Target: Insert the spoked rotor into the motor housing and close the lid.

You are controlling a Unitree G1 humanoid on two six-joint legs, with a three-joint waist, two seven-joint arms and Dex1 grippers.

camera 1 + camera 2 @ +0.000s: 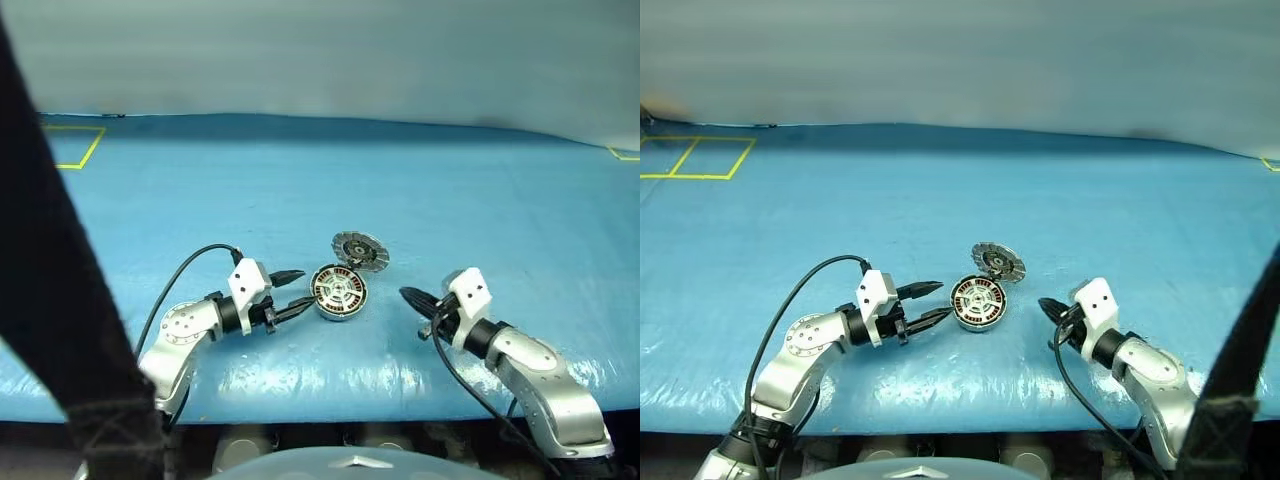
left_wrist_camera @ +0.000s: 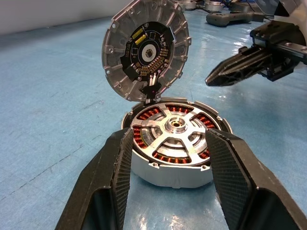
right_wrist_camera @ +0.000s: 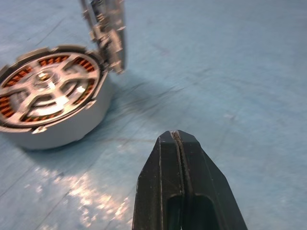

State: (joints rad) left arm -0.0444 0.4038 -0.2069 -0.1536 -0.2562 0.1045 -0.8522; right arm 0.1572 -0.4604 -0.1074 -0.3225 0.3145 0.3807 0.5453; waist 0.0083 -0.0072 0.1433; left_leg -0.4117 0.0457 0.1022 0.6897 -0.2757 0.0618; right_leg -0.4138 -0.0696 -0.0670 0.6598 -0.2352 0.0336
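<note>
The left gripper stands half open just left of the round silver-grey motor housing – holding nothing; the silver spoked rotor sits inside, the round segmented lid tilted up behind – the right gripper, well right, is closed, empty.

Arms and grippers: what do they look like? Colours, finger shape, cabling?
Both arms are silver-grey rounded metal links with black joint rings and a white boxy block at each wrist. A black cable loops from each wrist back along the arm. The left gripper and right gripper each have two black tapered fingers, flat with a textured inner face, ending in blunt points.
</note>
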